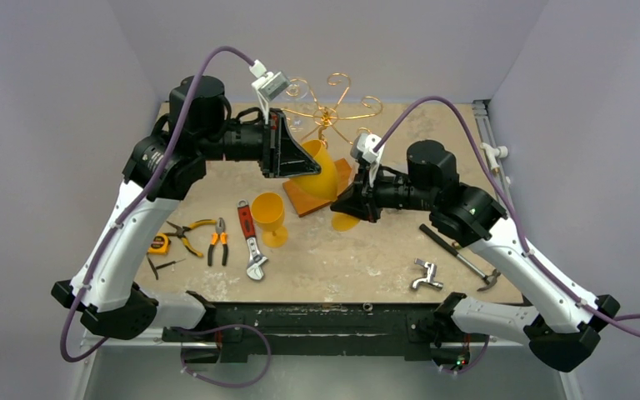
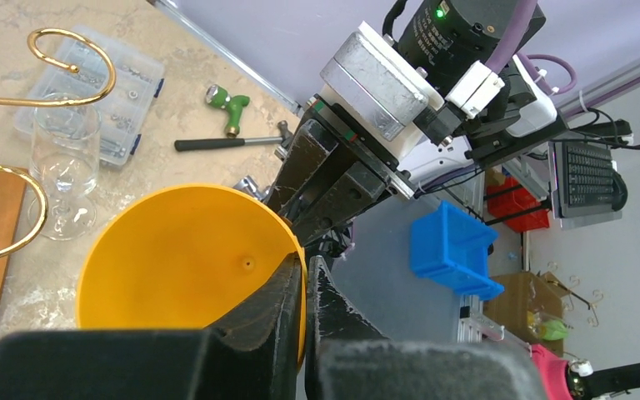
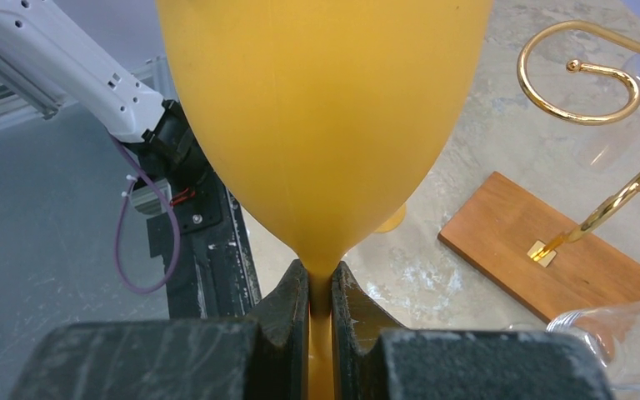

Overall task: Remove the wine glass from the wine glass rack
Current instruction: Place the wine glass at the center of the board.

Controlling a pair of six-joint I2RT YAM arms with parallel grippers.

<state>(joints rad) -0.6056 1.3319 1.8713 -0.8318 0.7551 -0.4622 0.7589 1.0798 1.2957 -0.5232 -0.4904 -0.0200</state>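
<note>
An orange wine glass (image 1: 323, 172) hangs tilted in the air in front of the wine glass rack (image 1: 327, 111), a golden wire stand with curled arms on a wooden base (image 3: 542, 250). My left gripper (image 2: 307, 287) is shut on the rim of the glass bowl (image 2: 183, 258), one finger inside and one outside. Lower down, my right gripper (image 3: 320, 287) is shut on the thin stem just below the bowl (image 3: 325, 108). In the top view the left gripper (image 1: 304, 162) comes in from the left and the right gripper (image 1: 343, 204) from the right.
A second orange glass (image 1: 268, 215) stands upright on the table beside a red wrench (image 1: 250, 237), pliers (image 1: 217, 240) and a tape measure (image 1: 158, 243). A hammer (image 1: 458, 254) lies at the right. A clear glass (image 2: 62, 167) stands near the rack's arms (image 2: 67, 67).
</note>
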